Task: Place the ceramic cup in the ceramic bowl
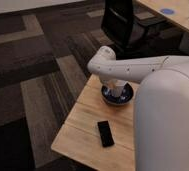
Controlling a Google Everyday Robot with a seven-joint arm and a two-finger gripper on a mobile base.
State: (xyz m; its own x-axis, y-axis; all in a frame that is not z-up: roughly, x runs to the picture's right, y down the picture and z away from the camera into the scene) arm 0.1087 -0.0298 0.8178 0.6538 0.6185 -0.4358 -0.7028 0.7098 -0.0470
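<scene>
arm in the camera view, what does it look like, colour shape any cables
The arm is glossy white with smooth, rounded tubular casings and a bulbous elbow joint; a thin seam line and small dark dots run along its upper link. No loose cables show. The gripper, over the ceramic bowl, looks pale grey-white; its details are unclear.

No legible text, labels, brands or numbers anywhere: none on the black phone point(106, 133) near the worktop's point(83, 130) front edge, none on the white arm. Gripper point(117, 93) sits over the ceramic bowl point(128, 96) toward the worktop's far edge; both unmarked.
</scene>
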